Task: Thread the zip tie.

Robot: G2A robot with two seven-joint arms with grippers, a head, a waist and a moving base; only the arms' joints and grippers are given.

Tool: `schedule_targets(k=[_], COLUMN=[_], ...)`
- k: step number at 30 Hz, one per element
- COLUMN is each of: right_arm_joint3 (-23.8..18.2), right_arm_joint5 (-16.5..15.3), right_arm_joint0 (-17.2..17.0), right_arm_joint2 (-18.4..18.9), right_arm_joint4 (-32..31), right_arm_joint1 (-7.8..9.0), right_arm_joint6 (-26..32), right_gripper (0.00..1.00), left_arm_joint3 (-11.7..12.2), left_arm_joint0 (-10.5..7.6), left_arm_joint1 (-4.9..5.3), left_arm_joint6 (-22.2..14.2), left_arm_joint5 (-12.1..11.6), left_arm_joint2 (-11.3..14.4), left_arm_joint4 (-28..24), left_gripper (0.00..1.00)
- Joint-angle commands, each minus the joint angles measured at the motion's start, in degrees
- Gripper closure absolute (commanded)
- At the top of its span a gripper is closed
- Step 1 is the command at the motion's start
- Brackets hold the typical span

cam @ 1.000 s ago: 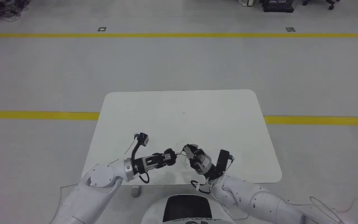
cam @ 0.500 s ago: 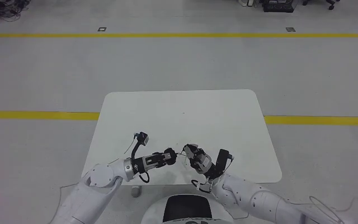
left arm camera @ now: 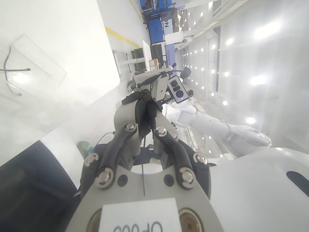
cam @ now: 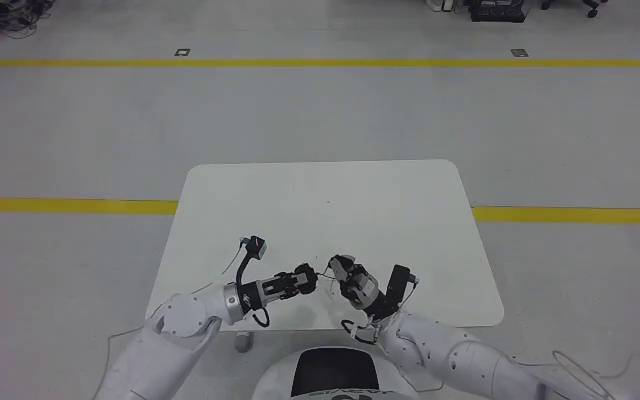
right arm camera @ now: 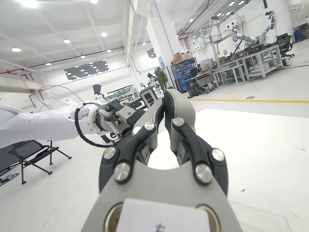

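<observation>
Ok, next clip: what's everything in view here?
table: one, white, on the grey floor.
zip tie: one, black, in the left gripper, over the table's near edge.
loose ties: a few, black, on the clear sheet.
clear sheet: one, transparent, on the table.
floor lines: two, yellow, across the floor.
left gripper: one, grey-black, shut.
right gripper: one, grey-black, shut, facing the left gripper.

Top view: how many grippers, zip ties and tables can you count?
grippers: 2, the left gripper and the right gripper
zip tie: 1, between them
table: 1
total: 4
</observation>
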Motion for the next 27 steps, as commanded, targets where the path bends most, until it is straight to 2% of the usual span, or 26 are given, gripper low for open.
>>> schedule_targets(k=[1,19,27], right_arm_joint3=[-0.03,-0.4,-0.26], right_arm_joint5=[0.0,0.0,0.0], right_arm_joint0=[-0.06,-0.23,-0.24], right_arm_joint2=[0.0,0.0,0.0], right_arm_joint4=[0.5,5.41,6.38], right_arm_joint1=[-0.06,-0.3,-0.52], right_arm_joint6=[0.13,-0.2,-0.21], right_gripper=[1.0,1.0,1.0], left_arm_joint3=[-0.45,-3.87,-4.47], left_arm_joint0=[0.33,2.46,2.98], left_arm_joint1=[-0.06,-0.78,-0.96], left_arm_joint6=[1.34,8.06,8.6], left_arm_joint5=[0.0,0.0,0.0], left_arm_joint2=[-0.08,-0.26,-0.65], left_arm_joint4=[1.13,7.85,9.18], left_gripper=[1.0,1.0,1.0])
